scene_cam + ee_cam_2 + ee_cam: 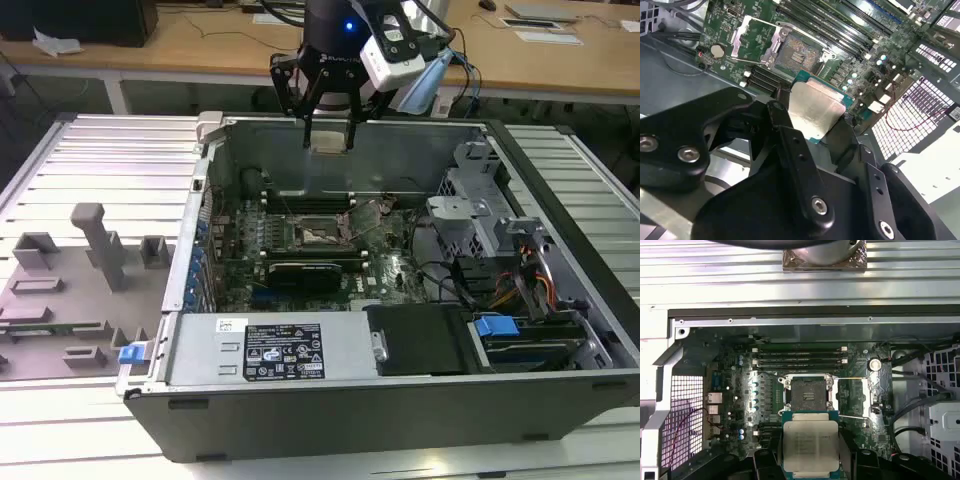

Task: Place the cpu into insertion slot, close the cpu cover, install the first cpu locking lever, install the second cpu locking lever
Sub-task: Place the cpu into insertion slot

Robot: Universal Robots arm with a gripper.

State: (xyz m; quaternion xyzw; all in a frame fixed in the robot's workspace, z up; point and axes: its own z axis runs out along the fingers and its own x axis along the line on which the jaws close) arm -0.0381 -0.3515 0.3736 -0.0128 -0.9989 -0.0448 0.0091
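Note:
My gripper [329, 142] hangs above the far side of the open computer case, shut on the cpu [328, 144], a flat square chip with a silvery top. In both wrist views the cpu [815, 107] [810, 442] sits between the black fingers [785, 125], level and well above the board. The insertion slot [318, 232] [807, 392] [796, 52] is a square black socket with a metal rim, lying bare on the green motherboard below the chip. The cpu cover [751, 36] stands swung open beside the slot. Thin wire levers [855, 378] lie released next to it.
Long black memory slots [799, 357] run along one side of the socket. A black expansion card [305, 270] sits just in front of it. Drive cages and cables [500, 270] fill the case on the exterior view's right. Grey fixtures [90, 260] stand on the table at the left.

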